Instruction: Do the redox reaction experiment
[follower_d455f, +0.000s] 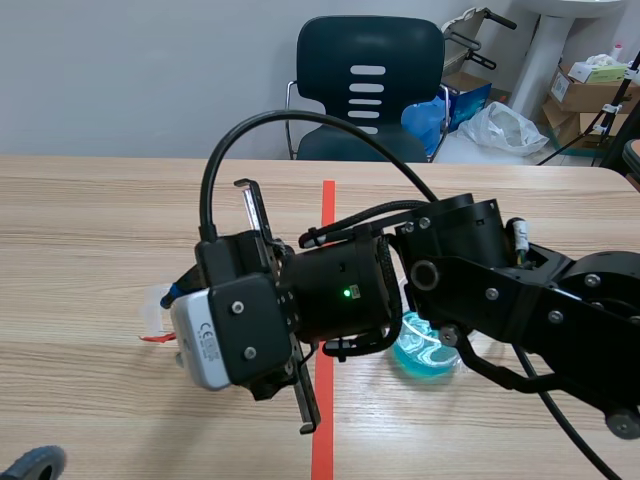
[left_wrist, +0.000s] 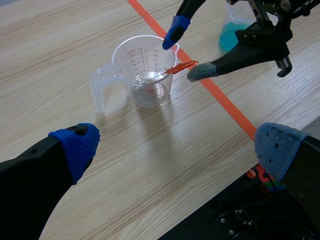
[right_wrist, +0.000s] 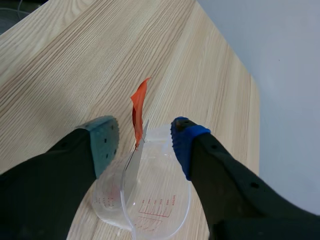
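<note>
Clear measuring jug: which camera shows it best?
The left wrist view: the whole jug shows, handle and red scale included, ahead of the left gripper. The right wrist view catches only its rim and part of its wall, under the right gripper. In the scene view the right arm hides nearly all of it.

Straight across the pale wood-grain table (follower_d455f: 90, 210), at twelve o'clock, a dark chair (follower_d455f: 370, 60) with a slotted back stands before a plain grey-white wall (follower_d455f: 130, 70). Off at two o'clock the corner is cluttered with a blue bag (follower_d455f: 425, 118), a crumpled white plastic bag (follower_d455f: 505, 128), cardboard boxes (follower_d455f: 590, 95) and a white post (follower_d455f: 548, 45). The light is soft and even.
</note>
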